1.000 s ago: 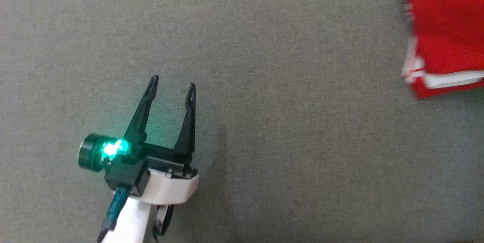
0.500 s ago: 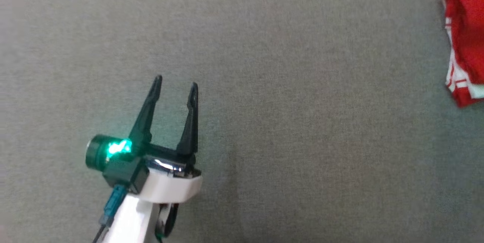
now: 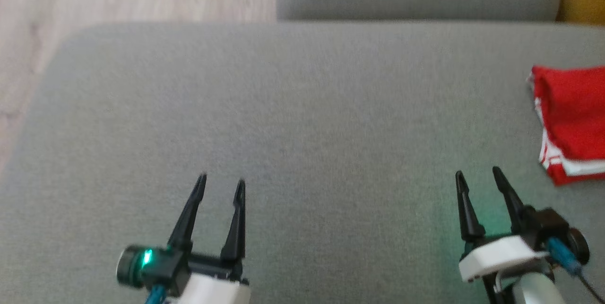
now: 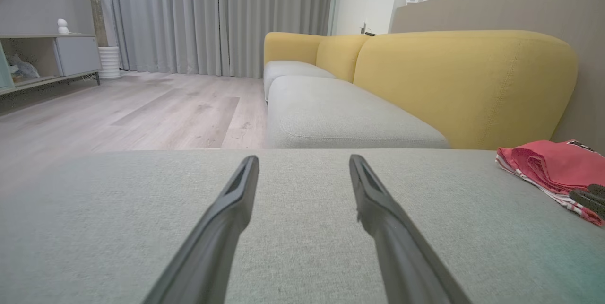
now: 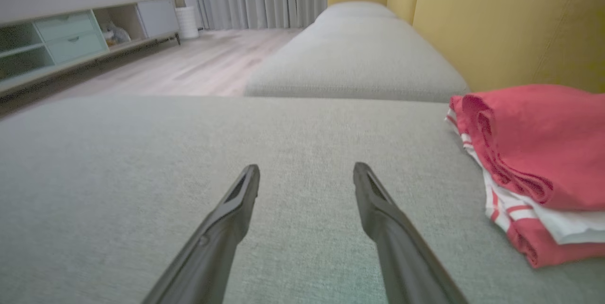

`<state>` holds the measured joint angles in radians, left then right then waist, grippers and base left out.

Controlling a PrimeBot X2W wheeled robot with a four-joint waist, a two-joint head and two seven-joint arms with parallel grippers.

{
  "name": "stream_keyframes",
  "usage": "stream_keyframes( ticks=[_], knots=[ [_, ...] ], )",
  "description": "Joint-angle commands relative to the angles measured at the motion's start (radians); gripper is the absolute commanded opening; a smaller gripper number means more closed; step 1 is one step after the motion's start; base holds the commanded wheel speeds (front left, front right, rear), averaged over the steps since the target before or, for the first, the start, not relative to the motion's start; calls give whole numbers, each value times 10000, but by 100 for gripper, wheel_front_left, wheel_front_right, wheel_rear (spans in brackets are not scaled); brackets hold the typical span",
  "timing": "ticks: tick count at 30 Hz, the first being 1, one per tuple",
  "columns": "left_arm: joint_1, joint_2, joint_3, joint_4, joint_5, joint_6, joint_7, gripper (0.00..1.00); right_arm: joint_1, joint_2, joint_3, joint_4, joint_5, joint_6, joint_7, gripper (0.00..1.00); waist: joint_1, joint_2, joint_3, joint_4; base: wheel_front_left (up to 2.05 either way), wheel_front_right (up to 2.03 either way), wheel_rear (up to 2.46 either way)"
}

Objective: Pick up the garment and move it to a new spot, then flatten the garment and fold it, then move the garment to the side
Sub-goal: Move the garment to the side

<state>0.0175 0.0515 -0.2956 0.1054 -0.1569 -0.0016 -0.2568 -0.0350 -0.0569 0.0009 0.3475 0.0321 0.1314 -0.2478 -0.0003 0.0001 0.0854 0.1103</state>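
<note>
left tool [image 3: 222,179] and right tool [image 3: 476,171] were both spread, empty. folded garment [image 3: 572,119] sat at seat cushion [image 3: 302,105] right edge; a stray right tool brush could have unfolded it.

Black-fingered left tool [image 3: 222,179], white wrist [image 3: 215,293]

The red garment [image 3: 574,119] runs past the right edge of the head view, its far part hidden. The things [image 4: 19,70] on the far shelf [image 4: 75,56] are too small to tell.
</note>
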Motion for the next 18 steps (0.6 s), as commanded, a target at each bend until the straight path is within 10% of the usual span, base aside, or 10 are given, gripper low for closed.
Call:
stream_keyframes(
  ticks=[1, 18],
  knots=[
    [37, -12, 386, -336, 94, -66, -49, 100, 42, -3, 317, -655, 155, -7, -129, 100, 3, -1, -866, 276, 0, 0, 0],
    [1156, -13, 1099, -91, 543, -347, -49, 100, 1939, 64, 294, -2242, 720, -7, -138, 100, 3, -1, -1749, -26, 0, 0, 0]
  ],
)
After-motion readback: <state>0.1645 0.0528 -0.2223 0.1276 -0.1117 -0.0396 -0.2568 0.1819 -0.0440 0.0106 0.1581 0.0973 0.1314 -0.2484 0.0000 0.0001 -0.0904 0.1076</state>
